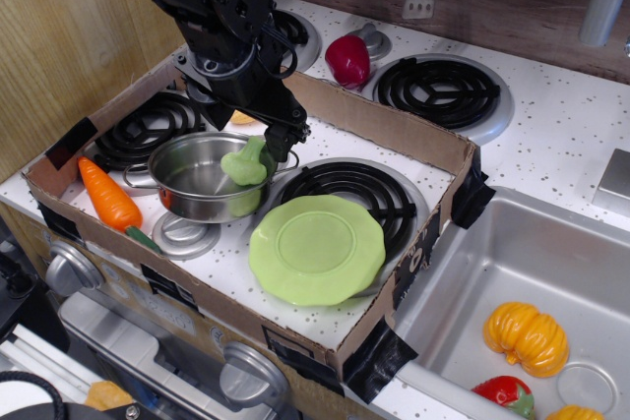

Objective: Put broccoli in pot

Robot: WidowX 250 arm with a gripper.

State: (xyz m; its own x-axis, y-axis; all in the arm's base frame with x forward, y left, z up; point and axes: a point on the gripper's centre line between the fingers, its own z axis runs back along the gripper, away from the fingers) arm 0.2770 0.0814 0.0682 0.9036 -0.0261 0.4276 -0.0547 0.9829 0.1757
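The light green broccoli (245, 166) lies inside the shiny steel pot (192, 179), leaning against its right wall with its stem pointing up to the right. The pot stands on the front left of the stove inside a cardboard frame. My black gripper (284, 139) hangs just above the pot's right rim, right beside the broccoli's stem. Its fingers look parted and no longer close around the broccoli.
An orange carrot (110, 198) lies left of the pot. A flat green scalloped plate (316, 249) lies right of it on a burner. The cardboard frame wall (379, 125) rings the area. A red pepper (346, 59) sits behind, and toy vegetables lie in the sink (528, 336).
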